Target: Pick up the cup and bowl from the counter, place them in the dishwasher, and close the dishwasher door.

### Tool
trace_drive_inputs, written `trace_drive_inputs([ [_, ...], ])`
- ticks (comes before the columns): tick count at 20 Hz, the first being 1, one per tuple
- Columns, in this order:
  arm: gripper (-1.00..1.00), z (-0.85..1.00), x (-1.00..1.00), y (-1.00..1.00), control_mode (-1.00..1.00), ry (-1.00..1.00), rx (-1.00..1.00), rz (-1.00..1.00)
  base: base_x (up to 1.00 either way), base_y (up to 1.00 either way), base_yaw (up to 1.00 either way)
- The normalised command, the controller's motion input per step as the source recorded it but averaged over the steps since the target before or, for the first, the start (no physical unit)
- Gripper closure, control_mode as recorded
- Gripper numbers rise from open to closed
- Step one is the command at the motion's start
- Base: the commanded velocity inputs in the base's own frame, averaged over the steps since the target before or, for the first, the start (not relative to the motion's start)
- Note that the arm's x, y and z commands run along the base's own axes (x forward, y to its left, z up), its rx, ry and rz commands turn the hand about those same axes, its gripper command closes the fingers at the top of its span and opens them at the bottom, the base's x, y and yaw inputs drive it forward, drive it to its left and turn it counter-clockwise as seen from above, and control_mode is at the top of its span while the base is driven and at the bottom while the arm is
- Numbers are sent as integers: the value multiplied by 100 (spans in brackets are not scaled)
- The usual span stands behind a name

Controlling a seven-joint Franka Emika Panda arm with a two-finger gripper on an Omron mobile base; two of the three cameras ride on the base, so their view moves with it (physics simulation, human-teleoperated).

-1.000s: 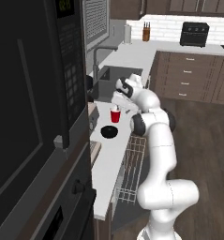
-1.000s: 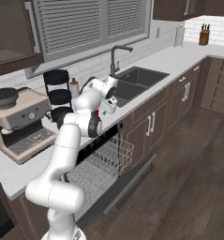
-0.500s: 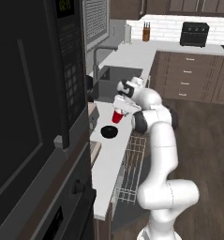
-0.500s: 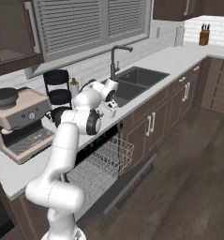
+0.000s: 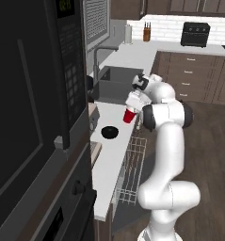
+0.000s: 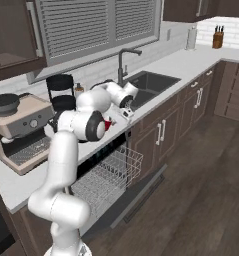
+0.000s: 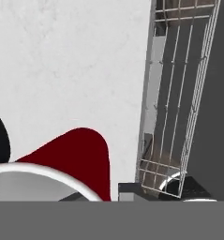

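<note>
Claw (image 5: 131,106) clamped on cup (image 5: 129,115) rim, cup lifted just above counter (image 5: 115,155) edge. Bowl (image 5: 109,132) on counter at cup's 8 o'clock. We carry cup tilted, swing over open rack (image 5: 131,176), lower between wires, then release.

A home kitchen, rendered: dark brown cabinets (image 6: 163,127) with pale bar handles under a long light-grey countertop (image 5: 115,155), a sink (image 6: 150,82) with a tall faucet (image 6: 123,62) below a shuttered window (image 6: 98,22), a black wall oven (image 5: 29,108), a coffee machine (image 6: 18,130), a knife block (image 6: 218,37), white tile backsplash, an open dishwasher (image 6: 108,177) with a wire rack, and wood flooring.
</note>
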Motion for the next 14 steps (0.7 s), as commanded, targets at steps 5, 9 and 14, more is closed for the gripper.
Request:
trace_drive_inputs([
  [5, 100, -11, -100, -93, -100, 0, 16, -7, 0, 0, 0],
  [9, 100, -71, -69, -79, -100, 0, 21, -6, 0, 0, 0],
  [14, 100, -75, -16, -42, -100, 0, 25, -5, 0, 0, 0],
])
